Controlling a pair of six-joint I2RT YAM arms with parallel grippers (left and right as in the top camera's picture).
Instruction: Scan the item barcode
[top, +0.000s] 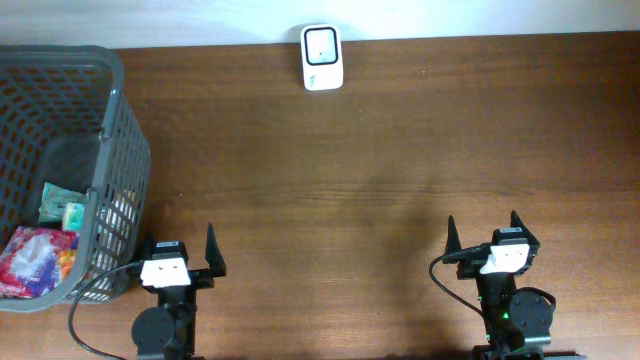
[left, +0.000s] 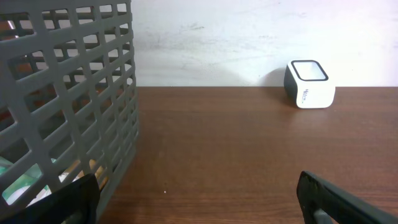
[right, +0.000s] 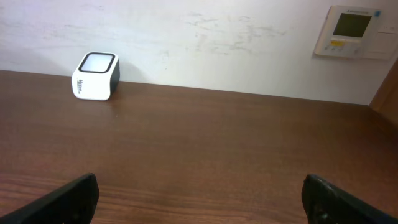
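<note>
The brown wooden table (top: 380, 150) is filling nearly the whole overhead view, its middle bare. At its left end a grey lattice basket (top: 128, 170) is sitting, its near corner just beside the left arm. Both arms are resting at the near edge, well apart from each other. The left gripper (top: 178, 240) is standing with its jaws spread wide and nothing between them; the right gripper (top: 482, 228) is doing the same, wide apart and carrying nothing. Against the far edge, roughly midway between the arms, the small white scanner (top: 321, 58) is waiting with its dark-framed window facing up, untouched. Inside the basket the items are lying at the near-left end: a red and pink packet (top: 35, 258) and, beyond it, a green packet (top: 60, 208); I cannot tell where their barcodes are sitting.

As I am judging it, the task is sitting at its very start. Nothing is being held, no item is out of the basket, and nothing is lying near the scanner. Everything is remaining: reaching into the basket, likeliest with the left arm since it is nearest, lifting out a packet, carrying it to the scanner and turning its barcode toward the window
</note>
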